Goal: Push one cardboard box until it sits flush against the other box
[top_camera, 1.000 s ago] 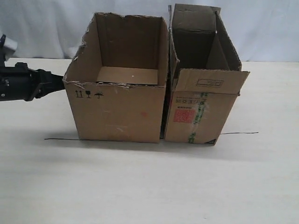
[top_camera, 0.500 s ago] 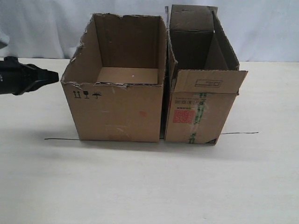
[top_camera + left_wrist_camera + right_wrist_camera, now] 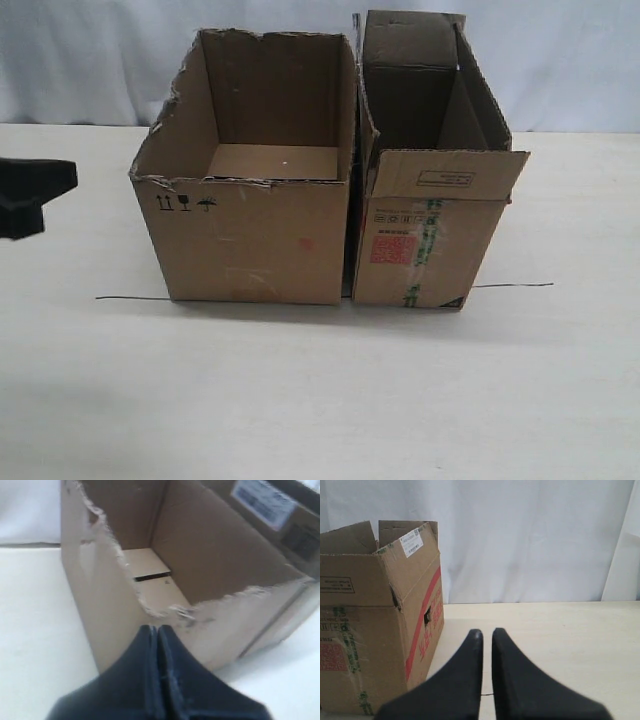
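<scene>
The cardboard box (image 3: 250,240), wide with torn top edges, stands left of centre, its right side against the other box (image 3: 430,230), the taller one with a red label; only a thin dark seam shows between them. My left gripper (image 3: 55,182) hangs at the far left, shut and empty, a clear gap away from the wide box's left wall. In the left wrist view its closed tips (image 3: 156,628) point at that torn wall (image 3: 95,595). My right gripper (image 3: 486,631) is shut on nothing, beside the other box (image 3: 370,630) and not touching it. It is outside the exterior view.
A thin black line (image 3: 130,298) runs along the pale table (image 3: 320,400) under the boxes' front edges and comes out again on the right (image 3: 515,286). A white curtain (image 3: 100,60) closes off the back.
My left gripper has drawn back to the left, from touching the wide box's left wall to well apart from it. The boxes have stayed together.
</scene>
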Robot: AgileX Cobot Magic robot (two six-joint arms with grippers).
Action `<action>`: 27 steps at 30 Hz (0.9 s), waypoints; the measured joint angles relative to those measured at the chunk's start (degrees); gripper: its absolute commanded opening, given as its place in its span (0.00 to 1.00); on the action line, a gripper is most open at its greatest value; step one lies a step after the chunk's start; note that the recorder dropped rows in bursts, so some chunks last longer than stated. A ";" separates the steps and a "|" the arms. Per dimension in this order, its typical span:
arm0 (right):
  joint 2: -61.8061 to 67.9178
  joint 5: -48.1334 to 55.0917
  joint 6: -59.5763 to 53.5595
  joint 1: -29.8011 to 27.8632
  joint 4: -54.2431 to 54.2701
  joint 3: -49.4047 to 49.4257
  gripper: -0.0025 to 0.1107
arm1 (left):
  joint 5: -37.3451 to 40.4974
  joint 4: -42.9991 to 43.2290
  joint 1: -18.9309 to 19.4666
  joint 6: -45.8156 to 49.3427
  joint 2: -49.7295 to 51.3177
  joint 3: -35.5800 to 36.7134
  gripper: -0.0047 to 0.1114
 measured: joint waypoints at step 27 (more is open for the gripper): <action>0.00 0.12 0.00 0.00 0.00 0.00 0.07 | -12.25 -0.35 0.00 -17.86 -64.54 24.23 0.04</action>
